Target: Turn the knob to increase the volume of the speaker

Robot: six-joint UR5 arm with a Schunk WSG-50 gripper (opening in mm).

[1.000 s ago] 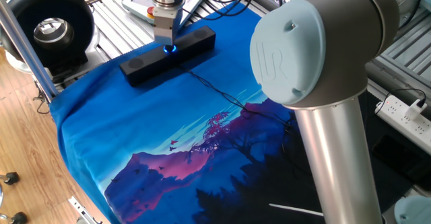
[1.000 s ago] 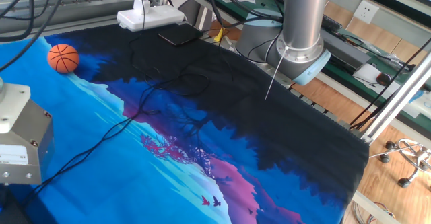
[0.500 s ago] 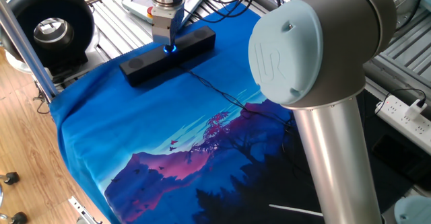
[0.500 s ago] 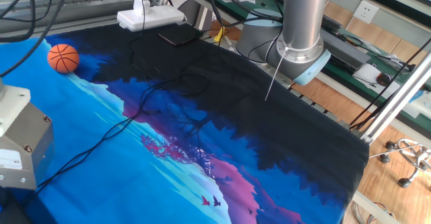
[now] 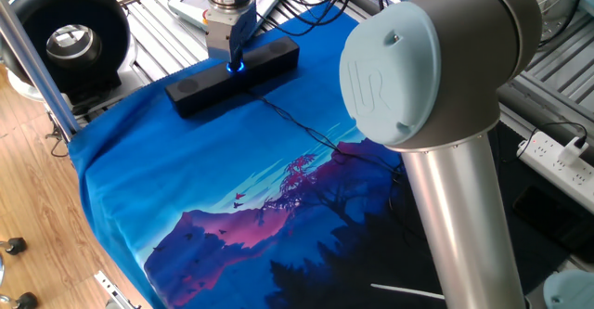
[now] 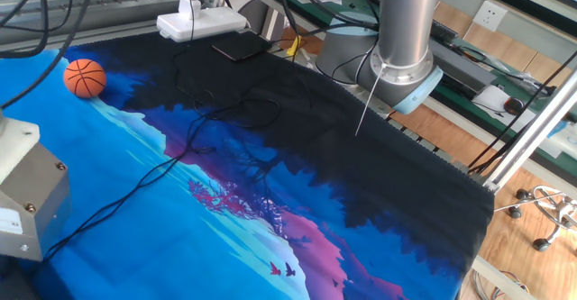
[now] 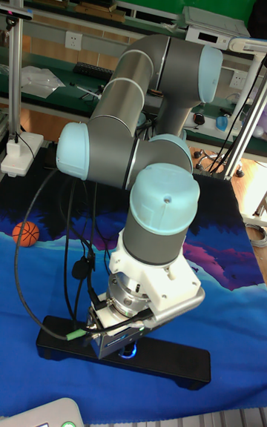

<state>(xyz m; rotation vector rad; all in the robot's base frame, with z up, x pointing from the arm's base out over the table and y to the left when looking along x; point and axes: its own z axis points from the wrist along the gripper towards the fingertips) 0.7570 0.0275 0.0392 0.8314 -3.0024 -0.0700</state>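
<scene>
Worktop draped in a blue mountain-print cloth (image 5: 186, 188), aluminium frame and benches behind.

The small round black knob ringed by blue light (image 5: 233, 66) sits at the middle of the long slim black soundbar speaker (image 5: 234, 75), which lies across the far end of the cloth in one fixed view and near the front edge in the tall fixed view. Glow also shows under my wrist there (image 7: 130, 353).

My end effector (image 5: 232, 57) is directly over the knob, fingertips down at it. The grey body hides the fingers in every view; I cannot tell whether they are closed on the dial or just around it.

Step in hand, as I judge it: rotating the knob toward louder. To do it well: keep the wrist axis centred on the dial, turn without side push so the light bar does not skid on the cloth, press down only lightly.

Thin black cable (image 5: 306, 133) trails from the speaker across the cloth, apart from my tool. Orange basketball-patterned ball (image 6: 84, 77) rests well away near the cloth's edge. Large black ring-shaped device (image 5: 70, 40) stands off the cloth beside the speaker's end.
</scene>
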